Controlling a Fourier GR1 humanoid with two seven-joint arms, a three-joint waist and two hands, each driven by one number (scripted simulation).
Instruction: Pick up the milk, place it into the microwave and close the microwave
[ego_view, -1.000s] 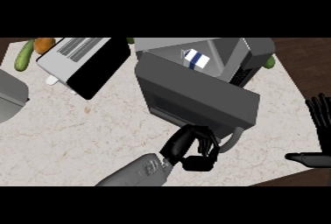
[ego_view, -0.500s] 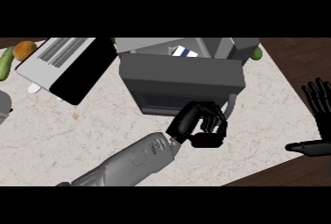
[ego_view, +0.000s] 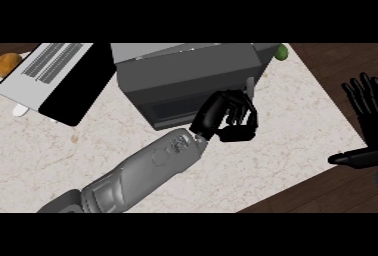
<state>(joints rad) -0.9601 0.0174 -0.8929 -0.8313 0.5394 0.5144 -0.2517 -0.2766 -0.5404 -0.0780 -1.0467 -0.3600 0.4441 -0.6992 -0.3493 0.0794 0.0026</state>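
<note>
- Head view, surface: a pale marbled stone counter top (ego_view: 88, 145) fills most of the frame. A dark wooden floor (ego_view: 325, 65) shows past its right edge.
- A dark grey box-shaped microwave (ego_view: 184, 75) stands at centre top. Its door looks nearly closed, still slightly ajar, though the steep angle leaves this uncertain.
- A white and black flat-topped appliance (ego_view: 55, 75) lies left of the microwave. A small green item (ego_view: 282, 51) sits by the microwave's far right corner.
- Milk: not visible; cannot tell whether it is inside the microwave.
- Left hand (ego_view: 230, 117): its grey forearm (ego_view: 148, 165) comes up diagonally from the lower left. The fingers are curled in with nothing held, against the microwave's front right edge.
- Right hand (ego_view: 363, 100): at the right edge over the floor, fingers straight and upright, holding nothing.
</note>
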